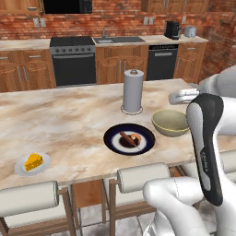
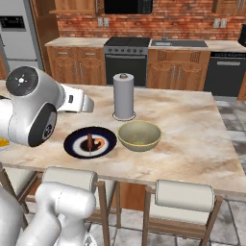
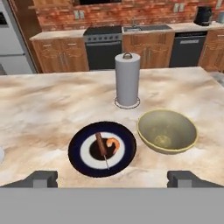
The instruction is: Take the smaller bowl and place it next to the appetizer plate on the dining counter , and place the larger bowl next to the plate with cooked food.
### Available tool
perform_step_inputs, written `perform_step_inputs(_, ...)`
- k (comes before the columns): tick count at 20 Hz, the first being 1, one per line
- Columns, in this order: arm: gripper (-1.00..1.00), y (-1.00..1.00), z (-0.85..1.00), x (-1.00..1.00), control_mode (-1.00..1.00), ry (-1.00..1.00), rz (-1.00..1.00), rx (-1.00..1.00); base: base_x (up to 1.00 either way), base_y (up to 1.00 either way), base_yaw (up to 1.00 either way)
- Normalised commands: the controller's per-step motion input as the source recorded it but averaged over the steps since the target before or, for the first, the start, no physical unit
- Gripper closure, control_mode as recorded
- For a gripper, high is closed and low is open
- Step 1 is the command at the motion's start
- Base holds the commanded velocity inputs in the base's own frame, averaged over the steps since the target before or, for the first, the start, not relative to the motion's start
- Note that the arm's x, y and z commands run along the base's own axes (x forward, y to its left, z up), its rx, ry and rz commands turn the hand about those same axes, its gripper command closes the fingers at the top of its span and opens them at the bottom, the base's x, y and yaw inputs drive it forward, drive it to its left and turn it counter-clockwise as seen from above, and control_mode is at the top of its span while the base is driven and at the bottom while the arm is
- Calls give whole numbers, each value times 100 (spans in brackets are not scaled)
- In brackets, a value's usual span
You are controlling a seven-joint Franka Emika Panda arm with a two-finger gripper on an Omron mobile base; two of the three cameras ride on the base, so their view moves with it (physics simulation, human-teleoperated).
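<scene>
Marbled dining counter (image 3: 39, 109) holds one larger bowl (image 3: 166, 130), seemingly two plates; fingers (image 3: 44, 178) spread apart

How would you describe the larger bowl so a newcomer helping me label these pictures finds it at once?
On the wide beige-brown marbled stone island counter, find the upright grey paper towel roll. In front of it, to the right in the hand view, sits the deep round olive-beige bowl with a yellowish rim. Its neighbour, the dark blue-rimmed plate of cooked food, is flat; the bowl is deep and empty.

Larger bowl (image 3: 167, 131) just right of food plate (image 3: 102, 148), on dining counter (image 3: 48, 109).
</scene>
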Motion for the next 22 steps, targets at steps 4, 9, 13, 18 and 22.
perform_step_inputs(4, -100, 36, -8, -15, -100, 30, 14, -3, 0, 0, 0)
perform_step_inputs(9, -100, -9, -33, -1, -100, 26, 5, 0, 0, 0, 0)
perform_step_inputs(13, -100, -13, -31, -3, 100, 20, 0, 0, -5, -2, 0)
perform_step_inputs(18, -100, 0, 0, 0, 100, 0, 0, 0, -60, 7, 4)
perform_step_inputs(22, -100, 0, 0, 0, 100, 0, 0, 0, -89, 54, 10)
